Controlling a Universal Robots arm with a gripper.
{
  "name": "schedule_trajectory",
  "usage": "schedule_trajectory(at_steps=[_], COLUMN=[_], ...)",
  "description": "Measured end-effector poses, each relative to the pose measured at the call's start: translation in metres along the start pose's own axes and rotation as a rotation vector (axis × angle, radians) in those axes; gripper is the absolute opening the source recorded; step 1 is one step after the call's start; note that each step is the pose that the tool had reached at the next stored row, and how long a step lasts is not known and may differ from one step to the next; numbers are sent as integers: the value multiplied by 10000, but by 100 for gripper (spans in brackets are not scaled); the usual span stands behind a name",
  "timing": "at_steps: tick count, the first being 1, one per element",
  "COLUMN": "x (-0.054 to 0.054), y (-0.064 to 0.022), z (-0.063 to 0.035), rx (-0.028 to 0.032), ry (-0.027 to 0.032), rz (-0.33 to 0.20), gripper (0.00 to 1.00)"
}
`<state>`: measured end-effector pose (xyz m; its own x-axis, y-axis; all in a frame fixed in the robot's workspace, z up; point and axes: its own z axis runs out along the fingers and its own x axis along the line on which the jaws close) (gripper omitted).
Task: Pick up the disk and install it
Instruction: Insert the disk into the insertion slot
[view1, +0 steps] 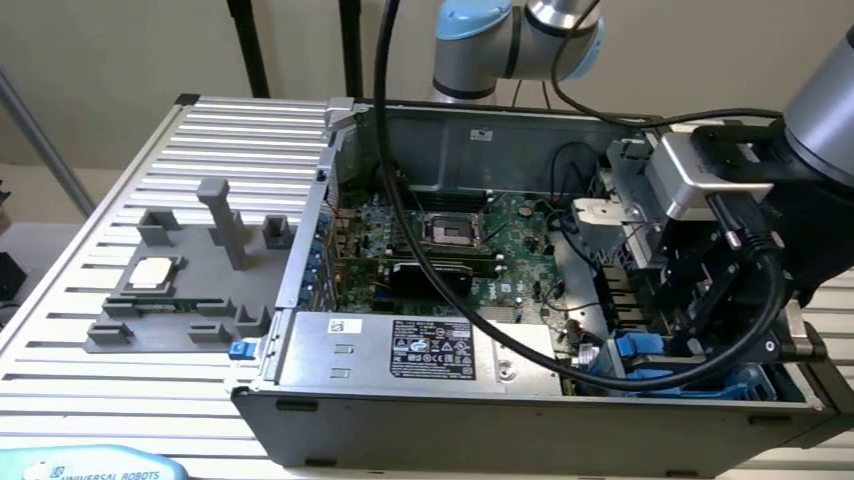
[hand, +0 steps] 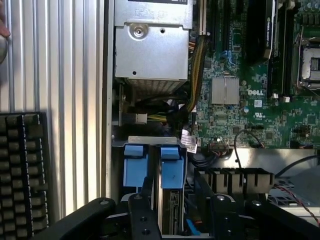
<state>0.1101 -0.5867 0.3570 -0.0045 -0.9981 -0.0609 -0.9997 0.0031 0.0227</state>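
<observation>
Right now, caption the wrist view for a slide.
Gripper poised at the blue-framed disk inside the open computer case.

Exterior view: you get soft, even light from above, with no hard shadows on the table (view1: 254, 130). Inside the computer case (view1: 441, 130) it is dimmer, the floor shaded by its own walls. The pincer (view1: 694, 345) and its cables read as a near-black mass on the exterior view's right.

Wrist view: the table slats glare almost white, then drop into a broad shadow nearer the camera. There is a mild sheen on the silver box (hand: 152, 50). The motherboard (hand: 260, 100) is evenly lit with a cool cast. The keyboard (hand: 22, 170) sinks into black.
</observation>
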Motion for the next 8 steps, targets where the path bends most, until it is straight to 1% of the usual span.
schedule_trajectory(at_steps=[3,8], x=[-5,-28], y=[-18,-85], z=[-46,-168], rx=[0,0], ry=[0,1], rz=[1,1], gripper=[47,47])
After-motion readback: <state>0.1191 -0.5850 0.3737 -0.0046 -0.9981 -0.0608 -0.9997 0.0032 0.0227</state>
